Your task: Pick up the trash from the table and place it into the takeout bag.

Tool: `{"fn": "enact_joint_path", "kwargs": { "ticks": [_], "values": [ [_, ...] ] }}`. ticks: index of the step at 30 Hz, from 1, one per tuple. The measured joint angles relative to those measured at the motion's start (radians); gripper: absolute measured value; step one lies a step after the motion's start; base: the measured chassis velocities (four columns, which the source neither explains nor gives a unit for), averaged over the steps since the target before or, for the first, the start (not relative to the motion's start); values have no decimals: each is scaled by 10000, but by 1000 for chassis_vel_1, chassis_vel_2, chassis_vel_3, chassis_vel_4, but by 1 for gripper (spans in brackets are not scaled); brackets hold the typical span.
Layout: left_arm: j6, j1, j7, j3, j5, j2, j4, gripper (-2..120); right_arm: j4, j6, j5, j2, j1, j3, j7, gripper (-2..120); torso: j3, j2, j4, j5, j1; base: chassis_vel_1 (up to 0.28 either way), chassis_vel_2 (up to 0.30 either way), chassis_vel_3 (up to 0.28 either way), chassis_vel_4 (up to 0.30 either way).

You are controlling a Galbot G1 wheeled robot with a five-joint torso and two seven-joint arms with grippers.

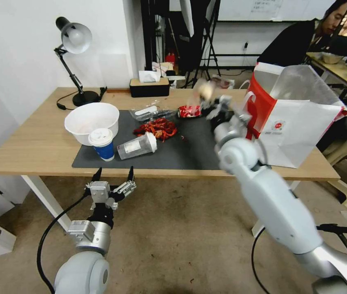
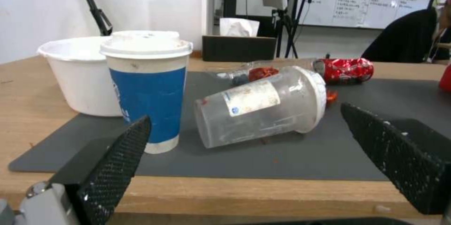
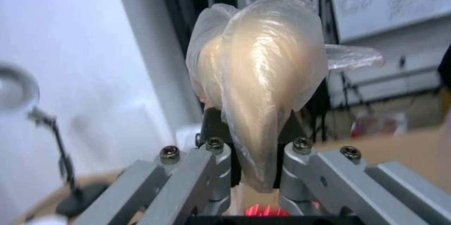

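Left gripper [image 1: 114, 174] idle off the worktop's [image 1: 38, 147] near edge, jaws wide, empty. Cups [image 1: 102, 143], bowl [image 1: 92, 121], shells [image 1: 156, 128], can [image 1: 190, 111] left on mat. Right gripper [image 1: 211, 107] raised toward far edge beside bag [image 1: 300, 122], jaws clamping something beige in clear plastic. Nothing visibly bagged.

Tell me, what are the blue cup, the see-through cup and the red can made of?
The blue cup looks like matte paper with a white plastic lid. The see-through cup, lying on its side, seems thin clear plastic with a paper label: you can see through its wall. The red can is likely thin metal, since it is shiny and crumpled with sharp dents.
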Motion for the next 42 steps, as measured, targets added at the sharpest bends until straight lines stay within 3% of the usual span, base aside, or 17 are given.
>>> {"fn": "enact_joint_path", "kwargs": {
  "ticks": [2,7,10,19,23,27,33,35,42],
  "values": [
    [-2,-13,6,52,44,-32,7,100,734,-588,-1,-301,133,764,467,7,0,0,1,-1,0,0,0,0,0],
    [-6,-24,17,102,76,-49,8,100,1261,-1544,75,-670,200,1719,1167,7,-1,0,1,-2,0,0,0,0,0],
    [-13,-29,24,147,98,-48,16,100,1447,-2759,137,-1127,147,2703,2057,7,0,0,-1,-1,0,0,0,0,0],
    [-33,-53,53,282,177,-62,50,100,1500,-4471,506,-1729,-412,3528,3304,9,0,0,-1,0,0,0,0,0,0],
    [-33,-54,65,311,206,-73,52,100,1527,-4711,716,-1677,-485,3570,3485,20,0,0,1,-3,0,0,0,0,0],
    [-51,-10,70,295,213,-63,48,100,1509,-4952,877,-1574,-465,3569,3636,41,0,0,2,-3,0,0,0,0,0],
    [-68,17,70,264,213,-56,19,100,1498,-4974,1003,-1543,-405,3560,3686,58,0,0,1,-3,0,0,0,0,0],
    [-70,22,70,257,214,-56,4,100,1548,-5029,1103,-1546,-379,3562,3730,70,0,-1,2,-4,0,0,0,0,0],
    [-73,28,70,254,233,-55,-1,100,1596,-5004,1132,-1608,-384,3611,3695,93,0,0,-1,-3,0,0,0,0,0]
  ]
}}
